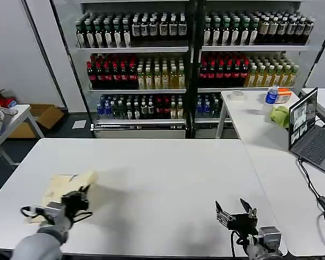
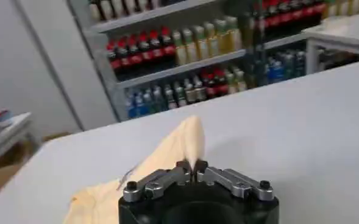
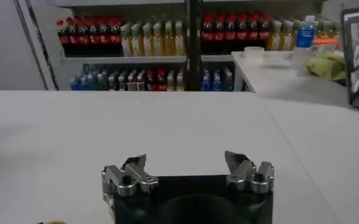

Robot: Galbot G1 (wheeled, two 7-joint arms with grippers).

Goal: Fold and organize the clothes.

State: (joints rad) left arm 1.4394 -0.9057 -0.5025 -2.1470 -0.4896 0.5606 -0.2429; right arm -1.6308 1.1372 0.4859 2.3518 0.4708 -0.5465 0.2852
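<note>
Pale yellow cloth, the T-shirt (image 1: 69, 184), lies folded into a small bundle on the white table (image 1: 162, 184) near its front left corner. Its long axis runs on a slant, from the near left edge up toward the table's middle, with one corner lifted into a peak. The left gripper (image 1: 78, 196) is clenched on that raised fold of the T-shirt. The right gripper (image 1: 235, 211) hovers released, fingers spread, over the front edge toward the right, well apart from the cloth.
</note>
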